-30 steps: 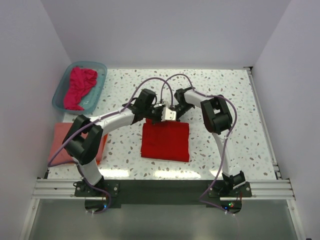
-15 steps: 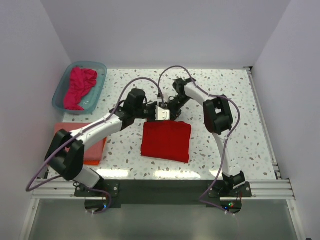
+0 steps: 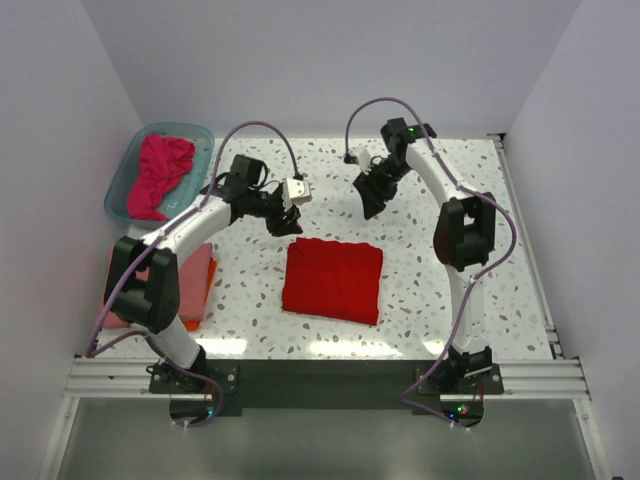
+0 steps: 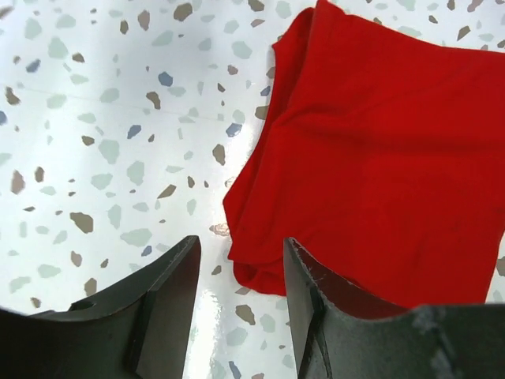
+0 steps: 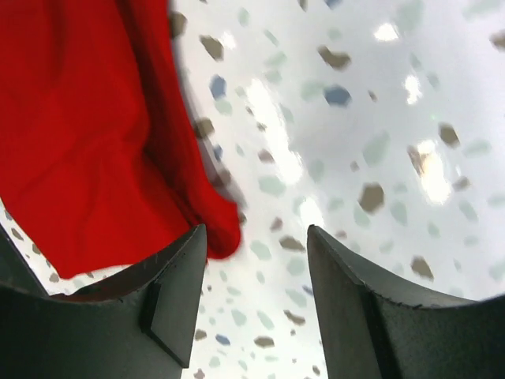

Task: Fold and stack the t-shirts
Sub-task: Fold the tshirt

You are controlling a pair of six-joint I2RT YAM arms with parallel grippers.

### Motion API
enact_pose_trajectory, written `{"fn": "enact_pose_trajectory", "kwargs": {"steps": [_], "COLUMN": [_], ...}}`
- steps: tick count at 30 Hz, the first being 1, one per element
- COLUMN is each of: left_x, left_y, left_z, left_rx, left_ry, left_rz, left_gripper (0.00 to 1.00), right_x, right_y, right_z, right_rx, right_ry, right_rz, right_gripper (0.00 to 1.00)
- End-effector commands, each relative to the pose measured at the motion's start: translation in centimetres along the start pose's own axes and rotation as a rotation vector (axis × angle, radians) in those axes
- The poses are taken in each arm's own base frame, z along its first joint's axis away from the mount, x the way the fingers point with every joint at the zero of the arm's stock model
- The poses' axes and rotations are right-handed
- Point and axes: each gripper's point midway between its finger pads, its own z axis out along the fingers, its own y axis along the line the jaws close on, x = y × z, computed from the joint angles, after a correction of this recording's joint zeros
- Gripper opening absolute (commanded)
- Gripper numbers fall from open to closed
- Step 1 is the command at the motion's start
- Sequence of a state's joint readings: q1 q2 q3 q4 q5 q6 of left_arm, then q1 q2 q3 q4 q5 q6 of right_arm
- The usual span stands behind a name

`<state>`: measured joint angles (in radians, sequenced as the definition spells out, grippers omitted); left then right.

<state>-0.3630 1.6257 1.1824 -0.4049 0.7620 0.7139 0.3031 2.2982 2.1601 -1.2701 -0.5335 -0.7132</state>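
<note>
A teal plastic tub [image 3: 205,150] sits at the far left corner of the speckled table [image 3: 450,260], and one magenta t-shirt [image 3: 158,175] lies bunched inside it. Along the left edge, nearer the front, a flat stack shows two layers: a salmon-pink t-shirt [image 3: 122,265] on top and an orange t-shirt [image 3: 200,287] beneath, its edge poking out on the right. The elbow of the left arm [image 3: 150,290] crosses over this stack and hides its middle, so I cannot tell whether more pieces lie there. One red t-shirt [image 3: 332,280], folded into a rough square, lies flat in the middle of the table toward the front edge, between the two arms and touching no other cloth.

Both end effectors hang past the far edge of the red t-shirt, clear of it and well apart from each other. The left end effector [image 4: 239,249] has its fingers spread, and only bare table and the nearest corner of red cloth show through the gap; it pinches nothing. The right end effector [image 5: 256,237] is spread the same way and also empty. In its wrist view the red edge at the left is blurred. Purple cables [image 3: 262,128] arch over the wrists, one to each arm.

By count: four t-shirts in sight, namely one red, one magenta, one salmon-pink and one orange. There is also one tub, two arms and two end effectors
</note>
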Motion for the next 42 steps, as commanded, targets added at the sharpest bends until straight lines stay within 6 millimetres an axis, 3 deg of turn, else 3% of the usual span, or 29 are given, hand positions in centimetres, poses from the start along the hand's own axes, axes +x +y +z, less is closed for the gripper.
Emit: {"fn": "enact_pose_trajectory", "kwargs": {"steps": [1, 2, 3, 5, 9, 15, 24, 29, 34, 40, 42], "left_x": [-0.4, 1.4, 1.2, 2.7, 2.7, 4.6, 6.1, 6.9, 6.8, 7.0, 7.1], "left_y": [0.0, -0.4, 0.3, 0.8, 2.6, 2.0, 0.9, 0.6, 0.7, 0.8, 0.8], "left_z": [0.4, 1.1, 1.4, 2.3, 3.6, 4.8, 5.3, 5.6, 5.1, 4.5, 4.4], "left_rx": [0.104, 0.152, 0.156, 0.172, 0.176, 0.242, 0.278, 0.29, 0.285, 0.277, 0.278], "left_ry": [-0.005, 0.035, 0.034, 0.054, 0.06, 0.105, 0.13, 0.149, 0.145, 0.148, 0.146], "left_rz": [-0.143, -0.208, -0.217, -0.28, -0.325, -0.413, -0.465, -0.484, -0.482, -0.471, -0.472], "left_gripper": [0.52, 0.52, 0.54, 0.56, 0.57, 0.58, 0.56, 0.49, 0.29, 0.24, 0.19], "right_x": [2.6, 2.8, 3.0, 3.7, 4.3, 4.8, 6.5, 7.2, 7.8, 8.8, 8.7], "right_y": [1.3, 1.8, 2.2, 2.9, 3.4, 4.1, 5.1, 5.4, 5.3, 4.9, 4.9], "right_z": [-2.9, -2.9, -2.7, -1.7, -0.2, 0.9, 1.6, 1.8, 2.2, 2.9, 3.0], "right_rx": [-0.045, -0.058, -0.075, -0.114, -0.151, -0.215, -0.255, -0.277, -0.263, -0.232, -0.227], "right_ry": [0.017, 0.013, 0.013, 0.006, -0.002, 0.006, 0.074, 0.102, 0.125, 0.153, 0.149], "right_rz": [0.055, 0.061, 0.07, 0.104, 0.149, 0.178, 0.146, 0.137, 0.122, 0.093, 0.091], "right_gripper": [0.58, 0.58, 0.58, 0.58, 0.6, 0.63, 0.53, 0.5, 0.47, 0.49, 0.37]}}
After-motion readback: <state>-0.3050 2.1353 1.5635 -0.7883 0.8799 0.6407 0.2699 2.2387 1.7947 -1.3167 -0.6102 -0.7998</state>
